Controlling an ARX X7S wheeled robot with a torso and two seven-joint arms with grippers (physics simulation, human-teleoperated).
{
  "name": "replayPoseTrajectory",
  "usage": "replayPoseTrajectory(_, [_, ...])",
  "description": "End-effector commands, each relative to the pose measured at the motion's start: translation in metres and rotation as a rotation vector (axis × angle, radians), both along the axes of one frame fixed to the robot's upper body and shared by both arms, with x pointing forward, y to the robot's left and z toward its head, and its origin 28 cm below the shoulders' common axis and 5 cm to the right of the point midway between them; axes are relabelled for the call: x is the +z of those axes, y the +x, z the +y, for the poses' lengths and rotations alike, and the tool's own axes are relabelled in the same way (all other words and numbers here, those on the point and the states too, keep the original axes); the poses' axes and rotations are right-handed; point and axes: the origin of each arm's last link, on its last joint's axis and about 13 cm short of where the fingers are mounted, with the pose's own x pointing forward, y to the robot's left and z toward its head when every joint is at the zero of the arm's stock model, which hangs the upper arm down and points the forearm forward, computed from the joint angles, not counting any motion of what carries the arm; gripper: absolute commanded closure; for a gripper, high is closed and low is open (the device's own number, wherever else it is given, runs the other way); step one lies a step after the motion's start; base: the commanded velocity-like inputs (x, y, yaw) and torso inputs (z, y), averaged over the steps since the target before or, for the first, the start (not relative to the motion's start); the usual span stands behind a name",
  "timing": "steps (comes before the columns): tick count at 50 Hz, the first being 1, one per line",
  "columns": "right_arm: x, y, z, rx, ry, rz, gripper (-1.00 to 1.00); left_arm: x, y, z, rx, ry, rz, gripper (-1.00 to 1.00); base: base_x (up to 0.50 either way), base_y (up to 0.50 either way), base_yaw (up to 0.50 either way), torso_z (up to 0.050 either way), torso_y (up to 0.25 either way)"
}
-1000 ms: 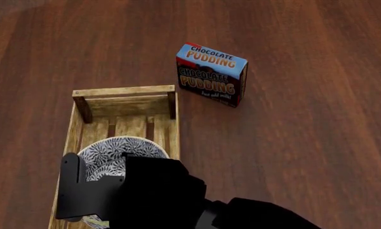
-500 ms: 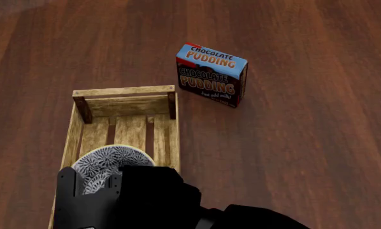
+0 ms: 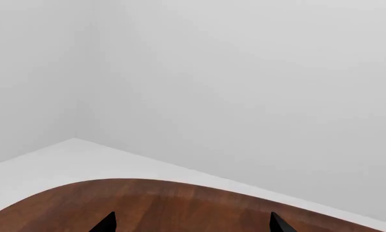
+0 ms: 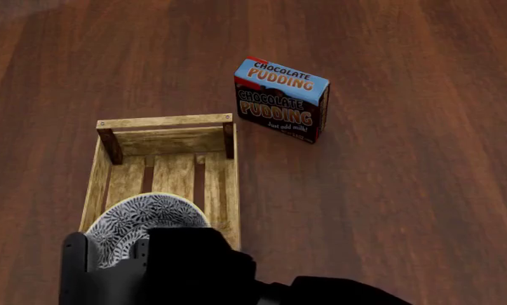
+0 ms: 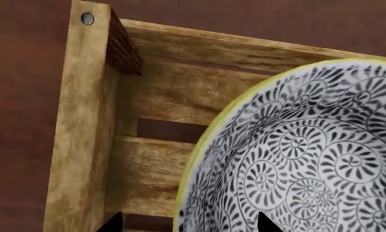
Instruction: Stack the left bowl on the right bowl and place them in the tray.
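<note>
Nearest the robot, the right claw [image 4: 109,267] is hanging over the near end of the tray [image 4: 164,121], its black body covering the near part of the bowl [image 4: 147,219]. In the right wrist view only the two fingertips are showing at the picture's edge, one over the patterned inside of the bowl and one over the slats beside it, so they seem to be straddling the rim; whether they are pinching it or standing just off it, I cannot tell.

The bowl, with its yellow rim and black-and-white spirals, is sitting within the tray's plank sides toward the near end. Only one rim is showing clearly, so I cannot tell whether a second bowl is lying under it. If it is the stack, the task is looking nearly finished, with only letting go and lifting clear left.

Farther out, the tray's far end wall and corner posts are standing bare of anything. Beyond it and to the right, the chocolate pudding box [image 4: 281,98] is standing apart on the wood surface [image 4: 406,190].

The left claw [image 3: 191,227] is looking out over the surface's curved edge toward a white wall, its tips spread apart with nothing between them.
</note>
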Motion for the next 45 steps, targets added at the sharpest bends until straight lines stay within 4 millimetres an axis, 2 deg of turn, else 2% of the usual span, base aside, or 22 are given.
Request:
replayPoseTrajectory(1, [0.005,-0.008,0.006,0.015,0.007,0.004,-1.00,0.000,0.000,0.001,0.000,-0.001,-0.002,-1.00,0.00,0.00,0.00,0.000,0.000])
replayPoseTrajectory(45, [0.027,-0.015,0.013,0.019,0.045,-0.090,-1.00,0.003,-0.003,0.001,0.004,-0.004,-0.005,-1.00,0.00,0.00,0.00,0.000,0.000])
